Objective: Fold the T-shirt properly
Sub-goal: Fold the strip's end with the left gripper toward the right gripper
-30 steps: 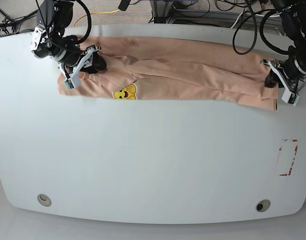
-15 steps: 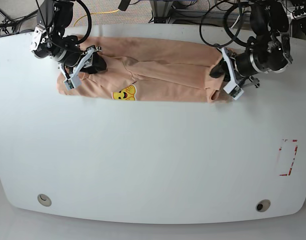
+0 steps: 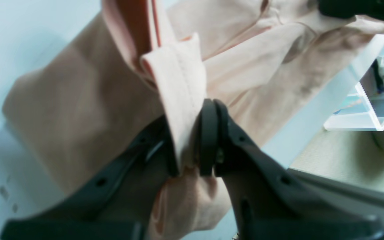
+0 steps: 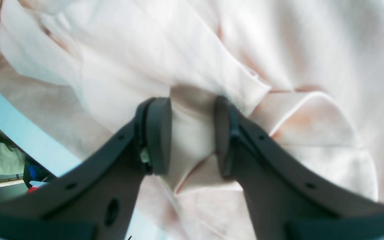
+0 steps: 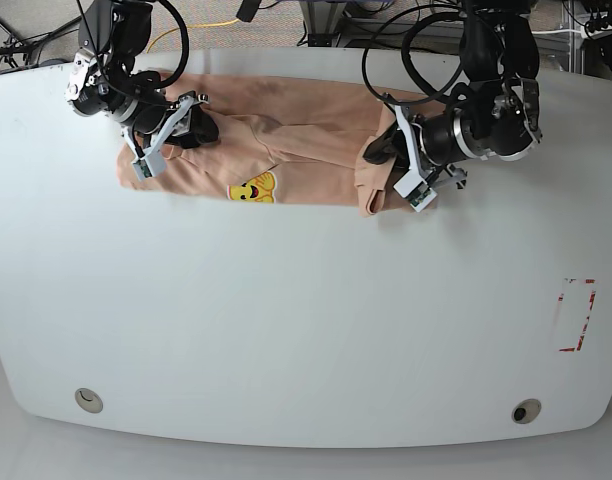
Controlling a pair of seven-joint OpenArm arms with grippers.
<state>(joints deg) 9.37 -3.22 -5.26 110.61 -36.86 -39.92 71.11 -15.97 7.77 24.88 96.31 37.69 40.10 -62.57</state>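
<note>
Here we pin the soft peach cotton T-shirt point(image 5: 286, 150) along the white worktop's point(image 5: 286, 330) far edge; our right gripper point(image 5: 158, 140) clamps the one end as an anchor; our left gripper point(image 5: 391, 170), pinching the hem, has carried it inward since half a second ago, shortening the band.

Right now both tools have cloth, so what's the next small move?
Probably carry the left tool further toward the right tool: it pinches the T-shirt end, lifted and only partway across, while the right tool grips the other end near the yellow print.
</note>
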